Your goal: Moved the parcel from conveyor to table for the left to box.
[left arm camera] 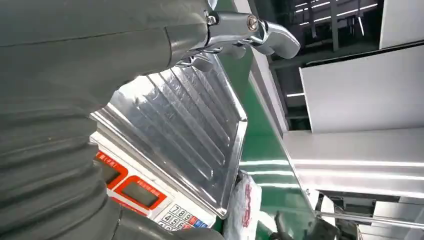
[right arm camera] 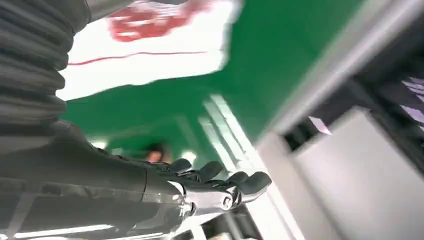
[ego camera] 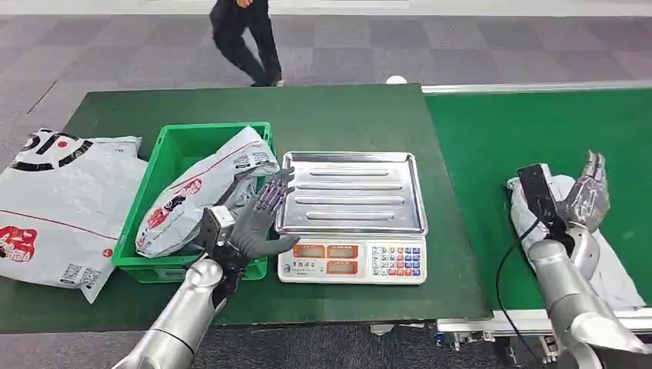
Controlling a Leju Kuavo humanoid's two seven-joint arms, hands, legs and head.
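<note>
Parcel: a white soft bag (ego camera: 615,269) lies flat on the green conveyor (ego camera: 538,131), on the robot's right side. It has not gone over to the worktop yet.

Right hand: the right hand (ego camera: 586,198) is just above the far end of the parcel, with its arm lying over the bag. The fingers (right arm camera: 240,182) are a little apart and only softly bent, and they hold nothing. I think it is there to pick the bag up.

Left hand: the left hand (ego camera: 257,223) floats between the green box and the scale. Its fingers (ego camera: 273,192) are spread wide and it holds nothing. It looks like it is waiting for its turn to box the bag.

Scale: a silver scale (ego camera: 352,219) with a shiny tray sits in the middle of the dark green worktop (ego camera: 323,108), close to the conveyor. That makes it an easy spot to set the bag down.

Green box: the green box (ego camera: 165,161) stands just beside the scale. One white bag (ego camera: 204,196) already leans inside it, sticking up over the rim.

Big bag: another white bag (ego camera: 54,207) lies flat on the worktop past the box.

Person: someone in dark clothes (ego camera: 246,38) walks on the floor behind the worktop, well away.

Next: the right hand has to close on the parcel first, I think.
</note>
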